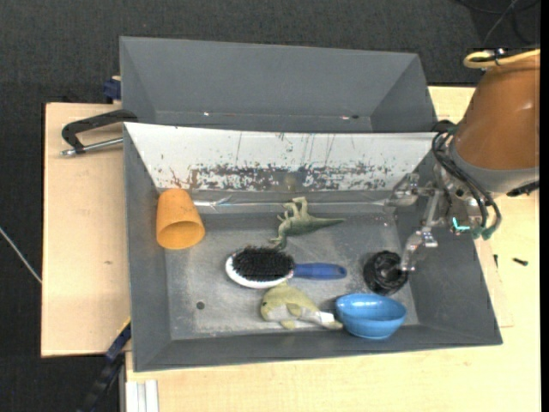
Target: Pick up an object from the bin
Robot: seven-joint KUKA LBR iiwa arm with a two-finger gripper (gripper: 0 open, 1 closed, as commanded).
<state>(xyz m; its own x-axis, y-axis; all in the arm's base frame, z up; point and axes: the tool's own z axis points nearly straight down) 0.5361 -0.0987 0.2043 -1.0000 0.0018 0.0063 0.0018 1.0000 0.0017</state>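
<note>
The grey metal bin [147, 264] holds 6 loose things spread over its floor, none heaped. The arm, with its orange cover [502, 114], comes in over the right rim, and the tool [403, 266] hangs low at the right side of the floor, its tip touching the right edge of a small black round thing [380, 272]. Whether the tool is released or clenched cannot be told from this angle, and nothing can be seen gripped in it. That black round thing lies on the right part of the floor, just far of a blue bowl [371, 315] that sits against the near wall. Left of the bowl and touching it lies a pale yellow-green soft toy [286, 304]. Just far of the soft toy is a hairbrush [262, 268] with a white oval head, black bristles facing up and a blue handle pointing right toward the black thing. A green dinosaur toy [300, 218] stands near the far wall at the middle, well apart from the tool. An orange cup [178, 219] lies on its side at the far left, its open mouth toward the near side.
</note>
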